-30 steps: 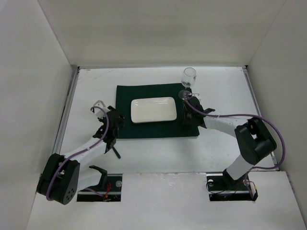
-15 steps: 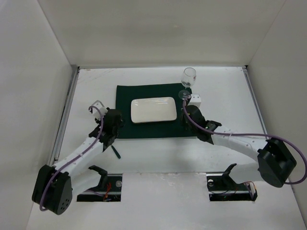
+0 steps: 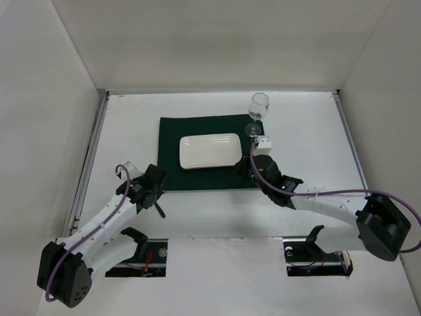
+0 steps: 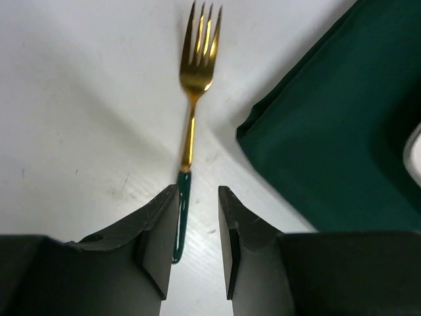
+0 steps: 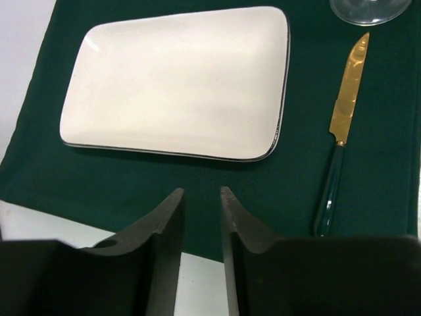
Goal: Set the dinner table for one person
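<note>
On the white dinner table (image 3: 309, 131) lies a dark green mat (image 3: 170, 141) with a white rectangular plate (image 3: 209, 150) on it. A wine glass (image 3: 259, 105) stands at the mat's far right corner. A gold knife (image 5: 343, 112) with a green handle lies on the mat right of the plate (image 5: 177, 82). A gold fork (image 4: 191, 112) with a green handle lies on the table left of the mat (image 4: 329, 131), its handle end beside my left finger. My left gripper (image 4: 197, 191) is open and empty; it also shows in the top view (image 3: 150, 187). My right gripper (image 5: 201, 192) is open and empty over the mat's near edge.
The glass base (image 5: 368, 10) shows at the top of the right wrist view. Metal rails (image 3: 92, 151) run along the table's sides and white walls enclose it. The right arm (image 3: 316, 197) stretches across the near right of the table.
The left gripper has drawn back toward the near left, away from the mat. The right gripper has risen from the knife's place.
</note>
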`<state>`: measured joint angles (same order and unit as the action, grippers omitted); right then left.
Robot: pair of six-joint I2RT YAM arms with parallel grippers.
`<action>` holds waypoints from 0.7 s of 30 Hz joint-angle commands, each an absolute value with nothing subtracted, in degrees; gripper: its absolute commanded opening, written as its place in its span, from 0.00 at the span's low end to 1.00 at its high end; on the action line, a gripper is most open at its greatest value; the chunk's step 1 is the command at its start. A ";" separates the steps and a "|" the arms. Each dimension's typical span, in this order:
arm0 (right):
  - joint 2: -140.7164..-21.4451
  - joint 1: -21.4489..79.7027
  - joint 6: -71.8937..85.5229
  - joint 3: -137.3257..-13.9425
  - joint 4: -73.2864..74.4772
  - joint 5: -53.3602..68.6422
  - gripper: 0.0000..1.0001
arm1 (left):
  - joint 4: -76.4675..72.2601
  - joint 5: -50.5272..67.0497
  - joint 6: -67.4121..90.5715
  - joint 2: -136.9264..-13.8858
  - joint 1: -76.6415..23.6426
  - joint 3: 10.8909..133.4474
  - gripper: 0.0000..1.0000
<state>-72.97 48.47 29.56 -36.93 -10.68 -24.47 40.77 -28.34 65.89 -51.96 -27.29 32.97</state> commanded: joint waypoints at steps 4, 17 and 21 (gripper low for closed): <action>-73.21 48.65 31.11 -35.68 -17.05 -21.27 0.37 | 46.49 -27.25 73.04 -56.15 -31.77 30.06 0.29; -73.65 49.44 30.15 -36.12 -16.70 -20.48 0.39 | 39.12 -27.25 71.28 -63.01 -33.36 28.56 0.29; -74.00 49.35 30.24 -36.12 -16.44 -20.30 0.39 | 37.62 -27.25 70.49 -64.68 -33.44 28.22 0.26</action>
